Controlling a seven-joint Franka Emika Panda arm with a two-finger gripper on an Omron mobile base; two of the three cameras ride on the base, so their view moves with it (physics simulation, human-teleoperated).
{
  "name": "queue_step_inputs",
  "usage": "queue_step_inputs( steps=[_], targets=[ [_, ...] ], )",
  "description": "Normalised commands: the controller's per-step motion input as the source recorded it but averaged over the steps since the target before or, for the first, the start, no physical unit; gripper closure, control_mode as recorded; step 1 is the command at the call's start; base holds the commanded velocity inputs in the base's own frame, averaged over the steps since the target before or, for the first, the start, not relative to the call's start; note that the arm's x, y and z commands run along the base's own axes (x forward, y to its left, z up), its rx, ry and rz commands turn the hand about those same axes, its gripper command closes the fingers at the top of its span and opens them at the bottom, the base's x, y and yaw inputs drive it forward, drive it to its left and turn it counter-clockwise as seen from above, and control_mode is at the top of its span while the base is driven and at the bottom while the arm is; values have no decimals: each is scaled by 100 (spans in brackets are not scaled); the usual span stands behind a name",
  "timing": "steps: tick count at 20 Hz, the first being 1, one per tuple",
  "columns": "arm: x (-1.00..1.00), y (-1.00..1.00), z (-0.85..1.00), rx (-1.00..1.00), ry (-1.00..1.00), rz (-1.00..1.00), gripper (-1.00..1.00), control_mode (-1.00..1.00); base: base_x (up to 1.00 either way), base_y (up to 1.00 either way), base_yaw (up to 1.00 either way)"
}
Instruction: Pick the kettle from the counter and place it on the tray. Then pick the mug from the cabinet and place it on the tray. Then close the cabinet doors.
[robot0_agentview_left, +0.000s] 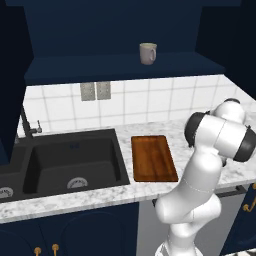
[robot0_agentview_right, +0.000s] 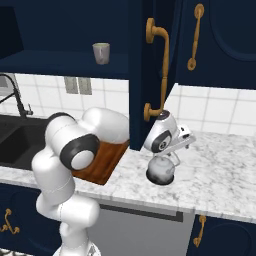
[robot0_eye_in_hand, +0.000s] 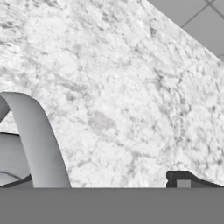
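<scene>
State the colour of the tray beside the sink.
Reddish-brown wood; the tray shows best in the left base view.

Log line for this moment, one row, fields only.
phase: reaching small white-grey kettle on marble counter | gripper: above kettle, grasp unclear | reddish-brown wooden tray: bare | beige mug: on cabinet shelf

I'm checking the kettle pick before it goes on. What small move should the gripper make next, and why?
Probably shift sideways to centre on the handle, then close. In the hand view the kettle's arched handle sits far to one side, with one fingertip over bare counter. The right base view shows the gripper just above the kettle.
</scene>
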Motion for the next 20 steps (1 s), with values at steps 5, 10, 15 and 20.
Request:
queue_step_inputs(
  steps=[5, 10, 15, 20],
  targets=[
    [-4, 3, -9, -5, 0, 1, 100, -100, 0, 0, 0],
    [-18, 32, -24, 0, -1, 0, 100, -100, 0, 0, 0],
    [-38, 61, -7, 0, -9, 0, 100, -100, 0, 0, 0],
    [-29, 97, 30, 0, -8, -7, 100, -100, 0, 0, 0]
  ],
)
